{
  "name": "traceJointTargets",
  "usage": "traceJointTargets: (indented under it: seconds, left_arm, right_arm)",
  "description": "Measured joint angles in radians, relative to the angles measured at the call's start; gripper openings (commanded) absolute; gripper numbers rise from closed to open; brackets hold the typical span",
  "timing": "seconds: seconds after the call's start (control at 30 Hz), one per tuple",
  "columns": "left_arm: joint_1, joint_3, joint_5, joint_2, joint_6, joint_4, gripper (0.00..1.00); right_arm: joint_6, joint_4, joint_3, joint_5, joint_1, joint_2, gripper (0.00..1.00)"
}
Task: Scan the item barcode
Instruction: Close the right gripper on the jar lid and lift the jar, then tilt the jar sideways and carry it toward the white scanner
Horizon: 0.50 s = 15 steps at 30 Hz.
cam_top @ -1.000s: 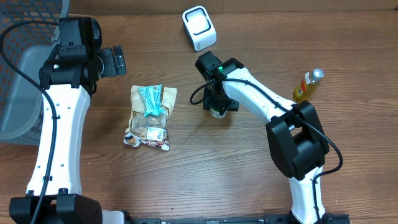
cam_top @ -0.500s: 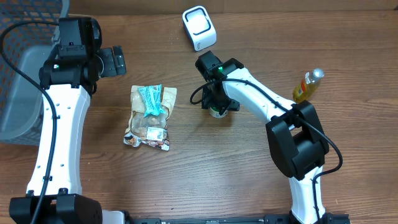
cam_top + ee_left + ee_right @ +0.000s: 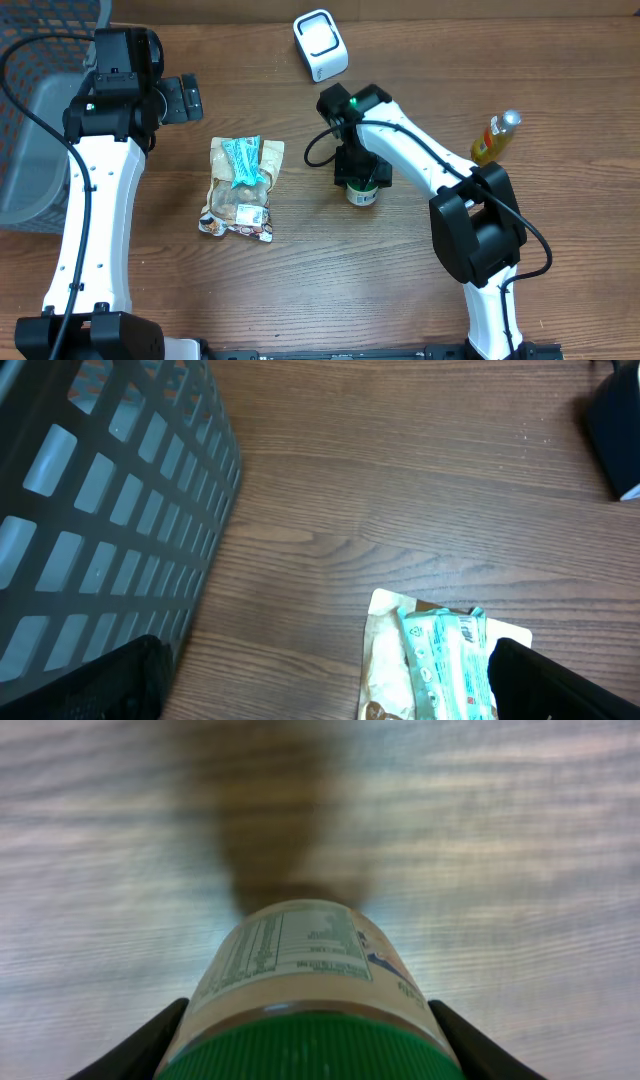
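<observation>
Right gripper: the right gripper [image 3: 315,1042] is pinching the bottle [image 3: 298,955], one finger on each side of its green cap [image 3: 312,1048].
Where the bottle is: in the right wrist view it hangs straight out from the gripper, cap nearest the camera and printed label facing up. From overhead it sits under the gripper near the middle of the desk [image 3: 330,280].
How it will handle: it is probably a rigid, light, round container. The ribbed cap could twist or slip in a two-finger pinch, so a hold lower on the body may be steadier.
Barcode: none is visible. Only a nutrition-style panel shows, so the bottle likely needs turning.
Scanner: the white scanner [image 3: 320,45] stands at the far edge, a little left of the bottle and well apart from it.
Left gripper: the left gripper [image 3: 325,660] is spread wide and empty. It hovers at the far left, beside the grey basket [image 3: 90,510].
Other things: a snack packet [image 3: 240,188] lies left of the bottle. A yellow bottle [image 3: 495,138] lies at the right.
</observation>
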Motion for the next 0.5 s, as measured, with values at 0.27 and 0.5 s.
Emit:
traceJointTargets:
  seconds: [0.27,0.5]
  left_arm:
    - [0.000,0.000,0.000,0.000,0.000,0.000,1.00]
    - [0.000,0.000,0.000,0.000,0.000,0.000,1.00]
  right_arm:
    - [-0.024,-0.165,0.131,-0.216,0.000,0.000,0.49]
    - [-0.045,-0.230,0.134,-0.362,0.000,0.000,0.49]
